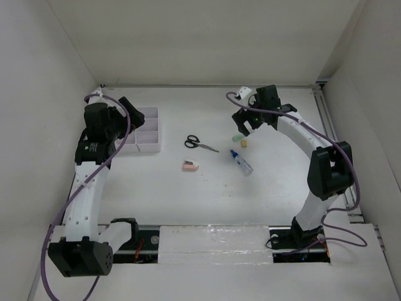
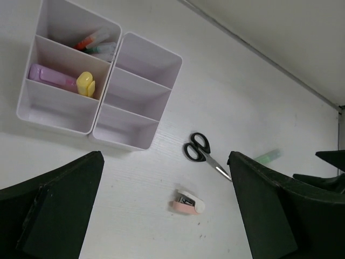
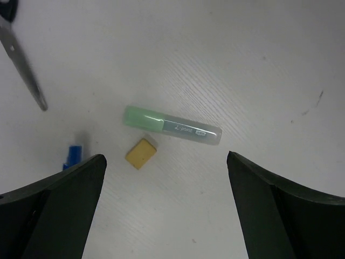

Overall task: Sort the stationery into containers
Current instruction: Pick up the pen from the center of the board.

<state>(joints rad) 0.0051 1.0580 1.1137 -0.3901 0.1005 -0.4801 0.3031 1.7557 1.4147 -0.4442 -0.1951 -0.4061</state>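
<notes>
The white six-compartment tray (image 1: 152, 149) stands at the left. It holds a purple highlighter (image 2: 49, 76), a yellow highlighter (image 2: 85, 83), a red-tipped pen and a green-tipped pen. Black-handled scissors (image 1: 200, 143), a pink-white stapler (image 1: 190, 166), a blue-capped clear tube (image 1: 242, 162), a green highlighter (image 1: 237, 137) and a small yellow block (image 1: 244, 143) lie on the table. My left gripper (image 2: 167, 216) is open and empty, raised beside the tray. My right gripper (image 3: 167, 216) is open and empty, hovering above the green highlighter (image 3: 171, 125) and yellow block (image 3: 141, 152).
White walls enclose the table on three sides. The scissors' blade (image 3: 24, 70) and the tube's blue cap (image 3: 74, 155) lie left of the right gripper. The three tray compartments on the scissors' side (image 2: 135, 94) hold nothing.
</notes>
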